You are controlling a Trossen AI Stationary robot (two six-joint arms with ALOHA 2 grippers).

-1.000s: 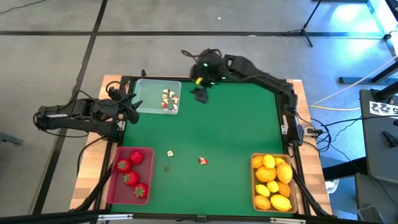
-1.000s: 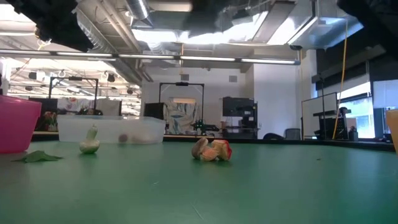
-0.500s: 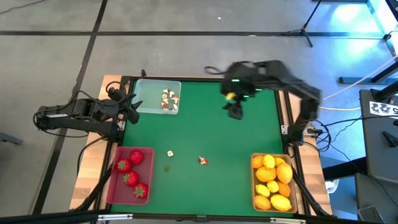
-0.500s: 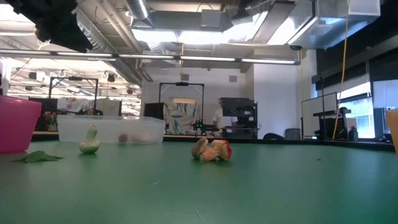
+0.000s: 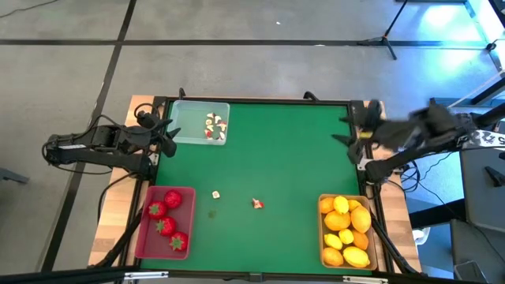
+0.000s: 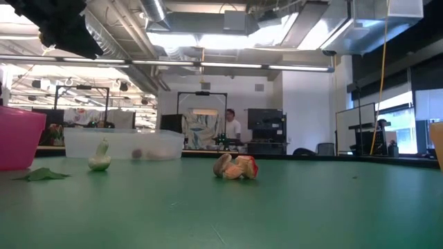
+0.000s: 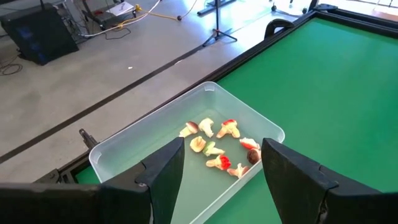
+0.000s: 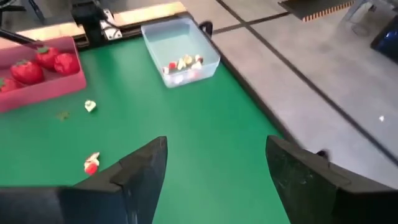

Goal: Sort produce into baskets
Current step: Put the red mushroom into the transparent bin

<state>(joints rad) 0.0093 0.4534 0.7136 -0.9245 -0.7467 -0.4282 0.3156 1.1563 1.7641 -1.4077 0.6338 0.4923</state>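
Your right gripper [image 5: 345, 136] is hanging empty, fingers apart, far right of the clear tray [image 5: 183, 126]; the left gripper [image 5: 168, 132], fingers apart too, is waiting beside it; descend squarely over the white-and-red bit [image 5: 257, 203] lying below-right of that tray on the desk [image 5: 292, 166].

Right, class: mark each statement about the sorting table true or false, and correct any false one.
1. The strawberries lie in the clear tray. False: they lie in the red tray.
2. The lemons fill the tan tray. True.
3. Two small bits lie loose on the green mat. True.
4. The right gripper holds a lemon. False: its fingers are open and empty.
5. The clear tray is empty. False: it holds white-and-red pieces.
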